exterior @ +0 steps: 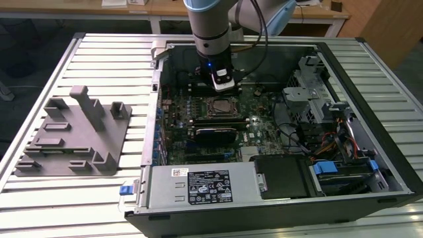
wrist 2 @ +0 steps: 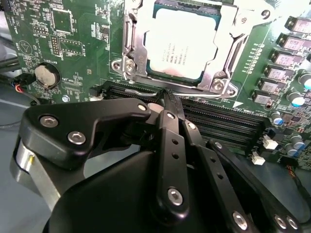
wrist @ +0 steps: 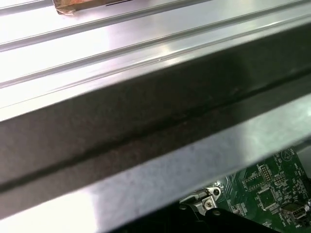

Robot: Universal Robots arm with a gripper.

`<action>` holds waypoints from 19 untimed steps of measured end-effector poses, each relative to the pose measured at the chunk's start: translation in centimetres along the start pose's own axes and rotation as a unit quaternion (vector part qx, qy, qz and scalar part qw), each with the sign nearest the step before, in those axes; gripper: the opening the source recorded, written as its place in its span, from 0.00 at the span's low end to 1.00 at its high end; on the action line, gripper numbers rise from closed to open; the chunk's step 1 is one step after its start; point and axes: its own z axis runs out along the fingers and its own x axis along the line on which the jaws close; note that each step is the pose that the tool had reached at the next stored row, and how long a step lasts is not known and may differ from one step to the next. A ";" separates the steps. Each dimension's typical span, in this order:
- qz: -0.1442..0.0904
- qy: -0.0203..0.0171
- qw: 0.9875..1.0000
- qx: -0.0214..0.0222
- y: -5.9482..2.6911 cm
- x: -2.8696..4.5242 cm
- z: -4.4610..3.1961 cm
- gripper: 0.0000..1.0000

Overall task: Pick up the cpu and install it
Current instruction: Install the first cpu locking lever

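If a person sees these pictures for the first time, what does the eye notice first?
First the open computer case on the slatted metal table, with the arm reaching into it. In the second wrist view the cpu lies in its socket on the green motherboard, and the black gripper is closed just short of it, holding nothing.

We saw a silver-grey cpu (wrist 2: 181, 46) in a grey metal frame on a green board (wrist 2: 73, 43) dotted with tiny white print. The gripper (wrist 2: 167, 97) was matte black (its screws silver). The tray (exterior: 73, 136) was plain grey, the table (exterior: 112, 49) pale ribbed silver.
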 end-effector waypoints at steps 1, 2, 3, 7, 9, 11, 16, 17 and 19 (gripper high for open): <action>0.001 -0.001 1.000 0.000 -0.01 0.01 0.04 0.11; 0.003 -0.001 1.000 0.001 -0.02 0.02 0.07 0.11; 0.004 -0.002 1.000 0.001 -0.02 0.02 0.10 0.11; 0.009 -0.004 1.000 0.002 -0.05 0.04 0.22 0.11; 0.011 -0.006 1.000 0.004 -0.05 0.04 0.26 0.11; 0.013 -0.006 1.000 0.004 -0.06 0.05 0.30 0.11; 0.020 -0.009 1.000 0.009 -0.08 0.05 0.34 0.11; 0.021 -0.010 1.000 0.010 -0.08 0.05 0.35 0.11; 0.024 -0.012 1.000 0.012 -0.08 0.05 0.38 0.11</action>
